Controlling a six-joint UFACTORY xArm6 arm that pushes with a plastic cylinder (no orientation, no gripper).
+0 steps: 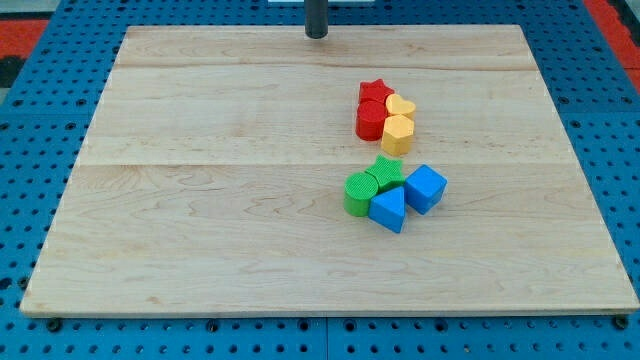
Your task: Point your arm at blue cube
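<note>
The dark rod's tip (316,36) hovers at the pale wooden board's (200,200) top edge; no claw exists. The blue cube (426,188) sits well below-right of it, so the approach looks barely begun.

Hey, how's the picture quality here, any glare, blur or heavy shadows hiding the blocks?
Camera view: even, soft lighting, no glare on the wooden board; the blue cube and its neighbours are sharp, with only faint shadows at their bases; my tip near the view's top edge is slightly soft, and the rod is cut off by the frame above it.
</note>
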